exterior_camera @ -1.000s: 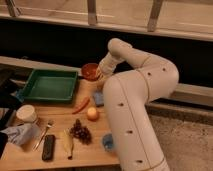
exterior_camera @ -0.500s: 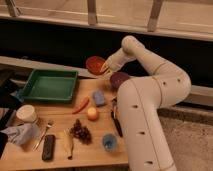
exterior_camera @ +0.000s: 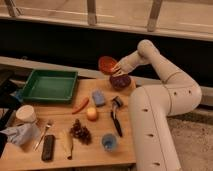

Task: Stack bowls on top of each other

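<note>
The orange-red bowl (exterior_camera: 106,64) is held tilted in the air above the table's far right corner, gripped at its right rim by my gripper (exterior_camera: 117,68). The purple bowl (exterior_camera: 120,81) sits upright on the wooden table (exterior_camera: 30,162) just below and slightly right of the orange-red bowl. The two bowls are apart, the orange-red one hanging above the purple one's left rim. My white arm (exterior_camera: 160,115) rises from the lower right and bends back over the table edge.
A green tray (exterior_camera: 49,86) is at the far left. A blue sponge (exterior_camera: 98,97), red chili (exterior_camera: 80,105), orange fruit (exterior_camera: 92,114), grapes (exterior_camera: 81,132), banana (exterior_camera: 68,143), blue cup (exterior_camera: 109,142), black brush (exterior_camera: 116,116), remote (exterior_camera: 48,147), fork and white container (exterior_camera: 26,114) lie about.
The arm has swung right and lifted the orange-red bowl with it, bringing it from beside the tray to above the purple bowl, which is now uncovered.
</note>
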Tool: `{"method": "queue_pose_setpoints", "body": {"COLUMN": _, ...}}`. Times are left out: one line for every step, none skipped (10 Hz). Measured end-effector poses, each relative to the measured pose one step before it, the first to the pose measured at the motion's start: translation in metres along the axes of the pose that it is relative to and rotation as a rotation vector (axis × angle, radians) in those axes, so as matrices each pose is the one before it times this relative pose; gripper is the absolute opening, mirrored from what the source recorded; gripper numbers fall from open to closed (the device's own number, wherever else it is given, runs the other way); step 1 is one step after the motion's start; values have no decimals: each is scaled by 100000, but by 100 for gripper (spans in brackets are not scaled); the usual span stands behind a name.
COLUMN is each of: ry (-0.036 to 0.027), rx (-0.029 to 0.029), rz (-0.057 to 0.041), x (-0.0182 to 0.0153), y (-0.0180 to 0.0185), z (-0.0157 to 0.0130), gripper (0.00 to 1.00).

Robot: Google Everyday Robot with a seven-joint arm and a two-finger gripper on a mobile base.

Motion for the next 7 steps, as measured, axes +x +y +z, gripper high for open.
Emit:
{"method": "queue_pose_setpoints", "body": {"ry": -371, "rx": 221, "rz": 1540, "x": -292, "y": -504, "z": -153, "gripper": 0}}
{"method": "queue_pose_setpoints", "body": {"ry": -1374, "rx": 416, "rz": 2844, "x": -1034, "y": -1287, "z": -793, "gripper": 0}}
{"method": "queue_pose_setpoints", "body": {"ry": -1073, "rx": 1019, "rz": 2297, "x": -680, "y": -732, "z": -45, "gripper": 0}}
{"method": "queue_pose_setpoints", "body": {"ry": -49, "rx": 1583, "rz": 1223, "x": -299, "y": -465, "z": 762, "gripper": 0}}
{"method": "queue_pose_setpoints", "body": {"ry": -537, "rx": 720, "rz": 817, "x": -243, "y": -21, "z": 392, "gripper": 3}}
{"method": "queue_pose_setpoints", "body": {"ry": -915, "rx": 1319, "rz": 1404, "x": -601, "y": -357, "z": 164, "gripper": 13}}
{"method": "queue_pose_setpoints", "body": {"ry": -567, "rx": 1440, "rz": 647, "x": -211, "y": -86, "z": 232, "gripper": 22}}
